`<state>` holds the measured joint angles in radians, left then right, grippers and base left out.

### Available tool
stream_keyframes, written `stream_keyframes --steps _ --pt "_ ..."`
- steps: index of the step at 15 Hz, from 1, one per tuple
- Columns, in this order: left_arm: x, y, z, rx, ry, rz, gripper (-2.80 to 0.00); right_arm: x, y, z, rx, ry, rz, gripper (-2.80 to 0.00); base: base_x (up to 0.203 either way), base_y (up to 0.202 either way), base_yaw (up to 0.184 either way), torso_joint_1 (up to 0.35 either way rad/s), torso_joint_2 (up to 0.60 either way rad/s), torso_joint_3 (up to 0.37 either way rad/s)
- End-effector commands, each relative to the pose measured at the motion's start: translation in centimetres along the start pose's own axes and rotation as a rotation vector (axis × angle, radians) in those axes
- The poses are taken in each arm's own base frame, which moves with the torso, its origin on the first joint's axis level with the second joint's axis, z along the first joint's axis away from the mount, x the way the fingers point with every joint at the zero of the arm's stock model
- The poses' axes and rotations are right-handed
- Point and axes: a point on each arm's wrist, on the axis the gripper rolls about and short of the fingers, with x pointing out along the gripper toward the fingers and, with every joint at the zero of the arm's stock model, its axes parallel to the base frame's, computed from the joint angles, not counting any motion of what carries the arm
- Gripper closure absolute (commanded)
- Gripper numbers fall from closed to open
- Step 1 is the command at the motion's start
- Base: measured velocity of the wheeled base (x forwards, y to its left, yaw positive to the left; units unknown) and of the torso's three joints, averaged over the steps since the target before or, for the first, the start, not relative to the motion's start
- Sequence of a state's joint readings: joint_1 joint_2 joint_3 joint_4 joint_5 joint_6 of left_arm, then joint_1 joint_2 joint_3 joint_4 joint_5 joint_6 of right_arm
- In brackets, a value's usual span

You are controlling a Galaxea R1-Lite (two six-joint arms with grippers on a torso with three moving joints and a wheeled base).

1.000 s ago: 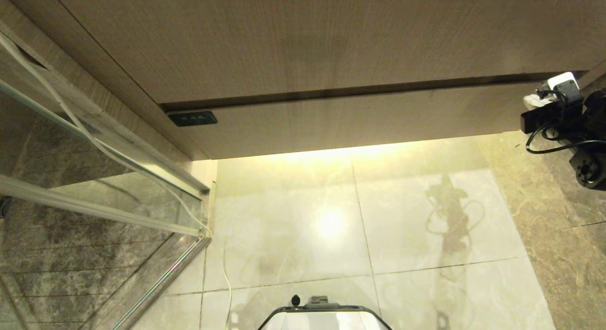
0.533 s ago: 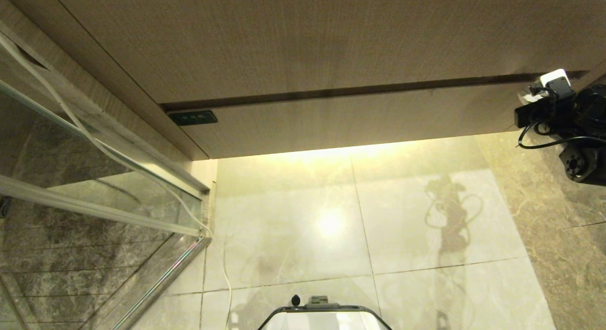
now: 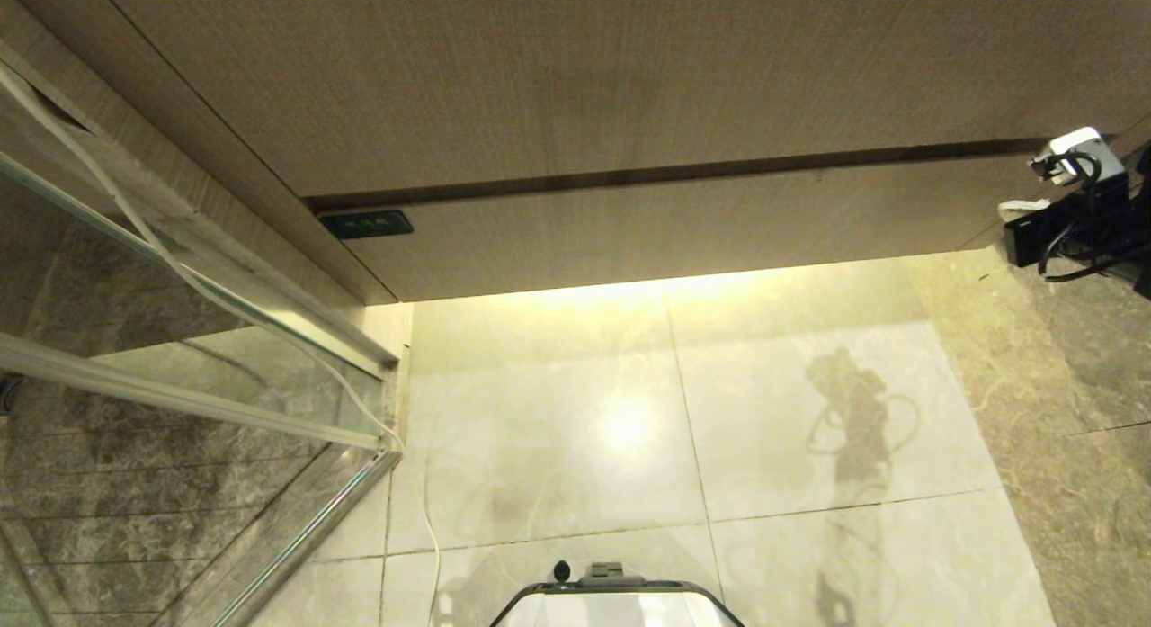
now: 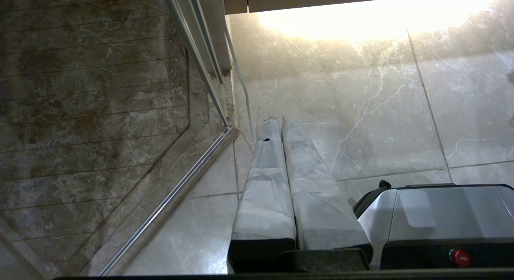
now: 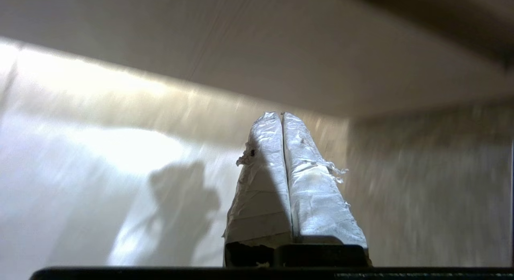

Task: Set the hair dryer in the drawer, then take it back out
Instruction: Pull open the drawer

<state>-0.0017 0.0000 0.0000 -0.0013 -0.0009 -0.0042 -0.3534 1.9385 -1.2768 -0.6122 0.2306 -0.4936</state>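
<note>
The drawer (image 3: pixel 674 222) is the low light-wood band under the taller vanity panel, and it sits flush and shut. The hair dryer is out of view. My right gripper (image 3: pixel 1021 210) hangs at the drawer front's right end, at the far right edge of the head view. In the right wrist view its taped fingers (image 5: pixel 265 171) press together with nothing between them, and the right gripper (image 5: pixel 281 115) points under the vanity's lower edge. My left gripper (image 4: pixel 278 120) is parked low over the floor tiles, shut and empty.
A glass shower door with a metal rail (image 3: pixel 180 402) stands at the left, and a thin white cord (image 3: pixel 423 519) runs down along it. A dark socket plate (image 3: pixel 366 224) sits at the drawer's left end. The robot base (image 3: pixel 611 600) shows at the bottom over glossy marble floor.
The right wrist has turned and drawn toward the right edge of the head view, so less of the arm shows. Its fingers stay shut. The drawer has not moved.
</note>
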Motion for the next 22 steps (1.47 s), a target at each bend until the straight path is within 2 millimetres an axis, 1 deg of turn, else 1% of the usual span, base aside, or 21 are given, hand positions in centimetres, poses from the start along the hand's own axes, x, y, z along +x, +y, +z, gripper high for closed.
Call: stream_keyframes --steps 1,2,4,7,8,9,10,12,13,15,16,17,18,19,22 --pt "0.0 0.0 0.0 0.0 0.001 -0.001 0.0 -6.2 -0.1 3.7 0.012 0.05 0.031 0.0 0.0 0.0 0.0 0.0 0.0 0.0" --pt "0.0 0.0 0.0 -0.001 0.0 -0.001 0.0 -8.3 0.2 4.4 0.023 0.083 0.053 0.0 0.0 0.0 0.0 0.0 0.0 0.0" --pt "0.0 0.0 0.0 0.0 0.0 -0.001 0.0 -13.5 1.2 5.7 0.059 0.128 0.094 0.0 0.0 0.0 0.0 0.0 0.0 0.0" --pt "0.0 0.0 0.0 0.0 0.0 -0.001 0.0 -21.5 3.3 6.7 0.125 0.098 0.124 0.0 0.0 0.0 0.0 0.0 0.0 0.0" --pt "0.0 0.0 0.0 -0.001 0.0 -0.001 0.0 -24.6 4.1 6.8 0.145 0.058 0.123 0.0 0.0 0.0 0.0 0.0 0.0 0.0" --pt "0.0 0.0 0.0 0.0 0.0 -0.001 0.0 -28.2 5.3 6.3 0.163 0.011 0.125 0.0 0.0 0.0 0.0 0.0 0.0 0.0" --pt "0.0 0.0 0.0 0.0 0.001 -0.001 0.0 -31.3 6.6 5.2 0.18 -0.033 0.136 0.0 0.0 0.0 0.0 0.0 0.0 0.0" --pt "0.0 0.0 0.0 0.0 0.0 -0.001 0.0 -36.5 9.0 2.3 0.209 -0.137 0.178 0.0 0.0 0.0 0.0 0.0 0.0 0.0" --pt "0.0 0.0 0.0 0.0 0.0 -0.001 0.0 -38.5 10.1 0.3 0.226 -0.189 0.208 0.0 0.0 0.0 0.0 0.0 0.0 0.0" --pt "0.0 0.0 0.0 0.0 0.001 -0.001 0.0 -40.7 12.0 -4.0 0.254 -0.25 0.243 0.0 0.0 0.0 0.0 0.0 0.0 0.0" --pt "0.0 0.0 0.0 0.0 0.0 0.001 0.0 -40.9 13.1 -6.7 0.268 -0.242 0.222 0.0 0.0 0.0 0.0 0.0 0.0 0.0" --pt "0.0 0.0 0.0 -0.002 0.0 -0.001 0.0 -40.6 14.1 -9.0 0.283 -0.214 0.204 0.0 0.0 0.0 0.0 0.0 0.0 0.0" --pt "0.0 0.0 0.0 -0.002 0.001 -0.001 0.0 -40.1 14.7 -10.4 0.303 -0.22 0.169 0.0 0.0 0.0 0.0 0.0 0.0 0.0" --pt "0.0 0.0 0.0 -0.002 0.001 -0.001 0.0 -39.9 14.7 -10.7 0.325 -0.24 0.13 0.0 0.0 0.0 0.0 0.0 0.0 0.0" --pt "0.0 0.0 0.0 -0.002 0.001 -0.001 0.0 -40.1 14.6 -10.9 0.351 -0.304 0.196 0.0 0.0 0.0 0.0 0.0 0.0 0.0"
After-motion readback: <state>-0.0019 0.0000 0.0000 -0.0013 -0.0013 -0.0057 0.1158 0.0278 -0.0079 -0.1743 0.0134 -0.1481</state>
